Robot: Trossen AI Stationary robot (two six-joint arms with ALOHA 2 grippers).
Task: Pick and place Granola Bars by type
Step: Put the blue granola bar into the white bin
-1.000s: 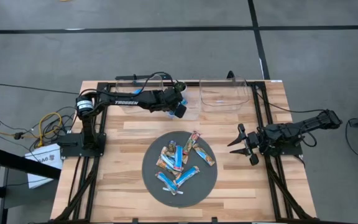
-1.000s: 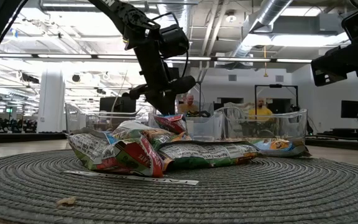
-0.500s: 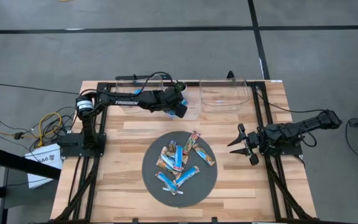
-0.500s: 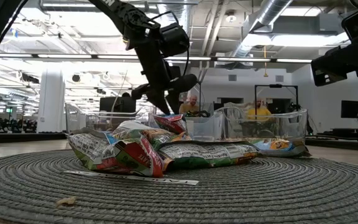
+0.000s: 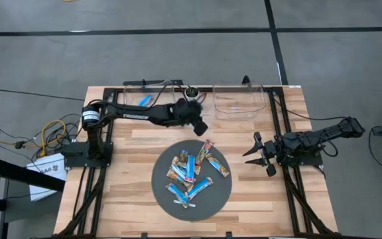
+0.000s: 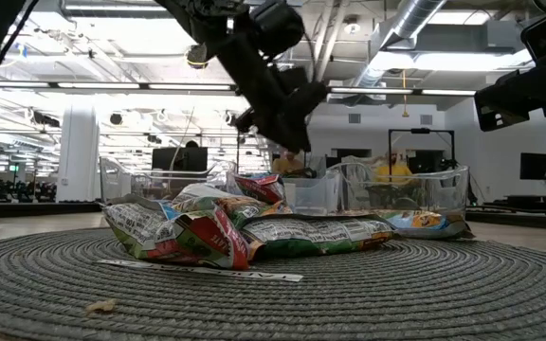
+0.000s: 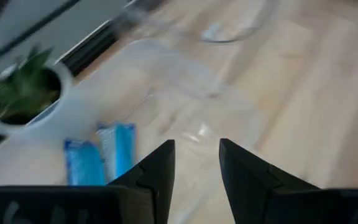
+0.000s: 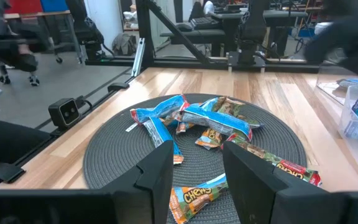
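Granola bars [image 5: 192, 171] lie heaped on a round grey woven mat [image 5: 166, 194] at the table's middle. Beyond the mat toward its left, two blue bars [image 7: 101, 155] sit in a clear bin [image 5: 140, 106]. The left gripper [image 5: 199, 126], fingers spread and empty, hovers just past the mat's far edge. The right gripper [image 5: 260, 153], spread and empty, waits beside the mat's right edge.
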